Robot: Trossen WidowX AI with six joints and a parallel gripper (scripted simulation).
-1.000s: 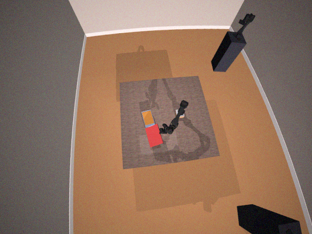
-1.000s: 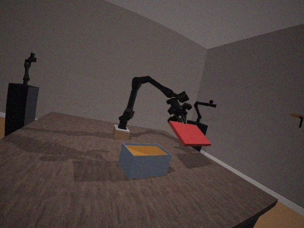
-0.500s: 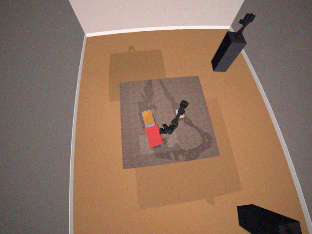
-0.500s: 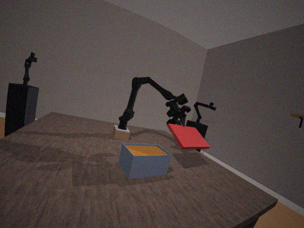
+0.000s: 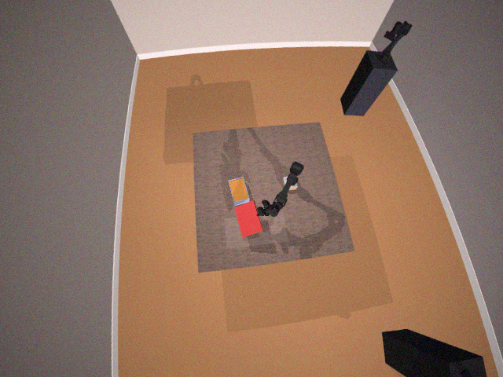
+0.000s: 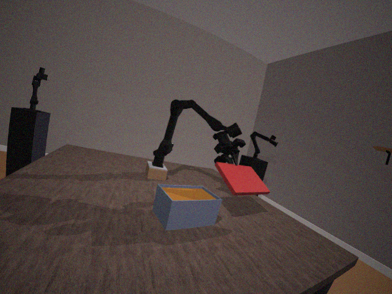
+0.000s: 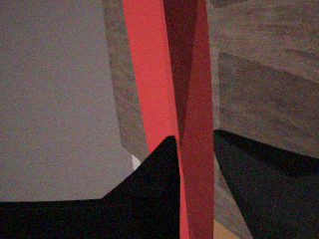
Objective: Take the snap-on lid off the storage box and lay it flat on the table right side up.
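The blue-grey storage box (image 5: pixel 242 202) (image 6: pixel 194 215) stands open on the table (image 5: pixel 211 255) (image 6: pixel 110 269), its orange inside showing. The red lid (image 5: pixel 248 219) (image 6: pixel 243 179) (image 7: pixel 150 65) is in the air beyond the box's right end in the exterior view, tilted, with its edge on the arm's side higher. Its smooth outer face shows to the top and exterior views. My gripper (image 5: pixel 257 213) (image 6: pixel 236 163) (image 7: pixel 193 141) is shut on that raised edge, one finger on each side. The lid's shadow lies on the table below it, with a gap between. The far fingertip is hidden in the exterior view.
The arm's base block (image 6: pixel 157 174) stands behind the box in the exterior view. Dark pedestals (image 5: pixel 372 87) (image 6: pixel 26 142) with other arms stand off the table. The table's near right corner (image 6: pixel 356 260) shows in the exterior view.
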